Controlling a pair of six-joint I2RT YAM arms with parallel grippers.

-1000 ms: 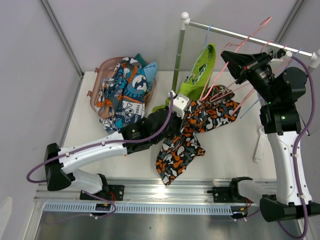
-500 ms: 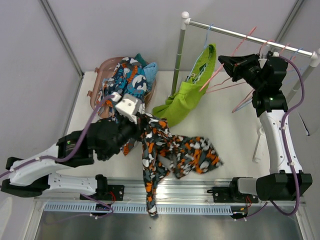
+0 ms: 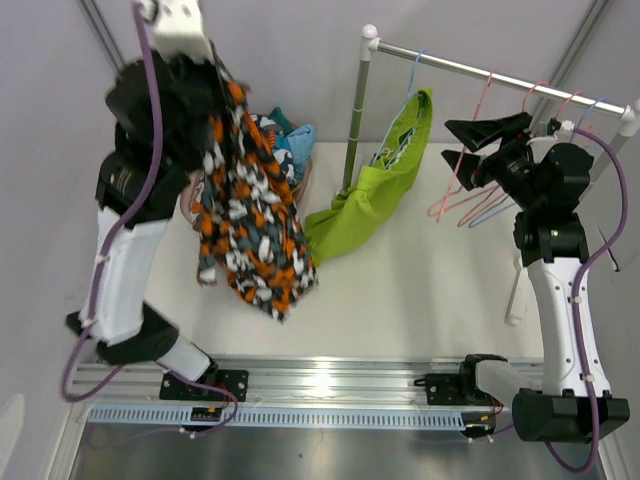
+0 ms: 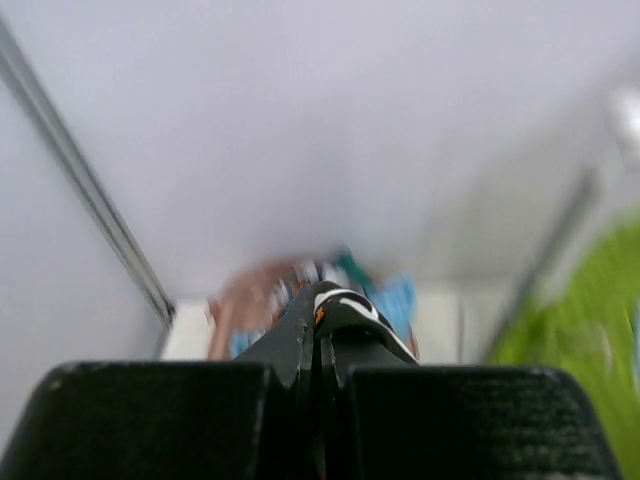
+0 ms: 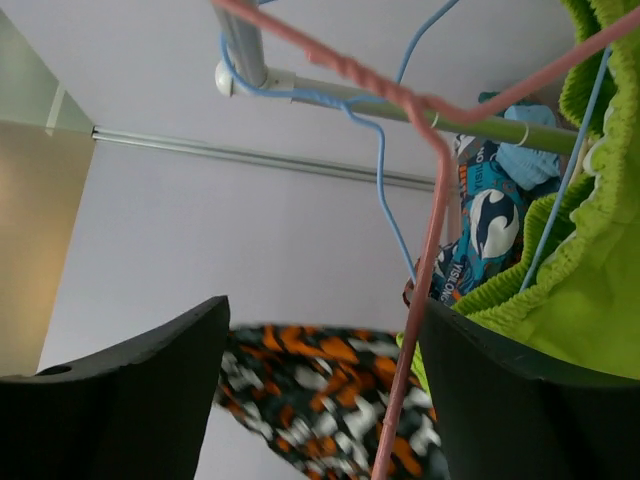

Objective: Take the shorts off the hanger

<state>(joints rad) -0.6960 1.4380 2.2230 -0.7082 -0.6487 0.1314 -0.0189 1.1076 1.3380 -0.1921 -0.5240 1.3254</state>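
The black-orange-white print shorts (image 3: 250, 215) hang limp at the upper left of the overhead view as a crumpled, blotchy sheet. The left gripper (image 4: 318, 312) pinches their top, its black fingers pressed together on the cloth. Behind them lie soft light blue and teal shorts (image 3: 300, 136). At upper centre, the lime green shorts (image 3: 385, 185) droop from a thin blue wire hanger (image 3: 416, 70) on the metal rail (image 3: 470, 68), with their lower end on the white table (image 3: 430, 290). The right gripper (image 3: 480, 143) is spread wide by the bare pink wire hangers (image 3: 450, 205).

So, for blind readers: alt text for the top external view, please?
The left gripper, raised high, holds the black-orange-white shorts dangling over the table. The lime green shorts hang from the rail, and the open right gripper sits beside empty hangers.
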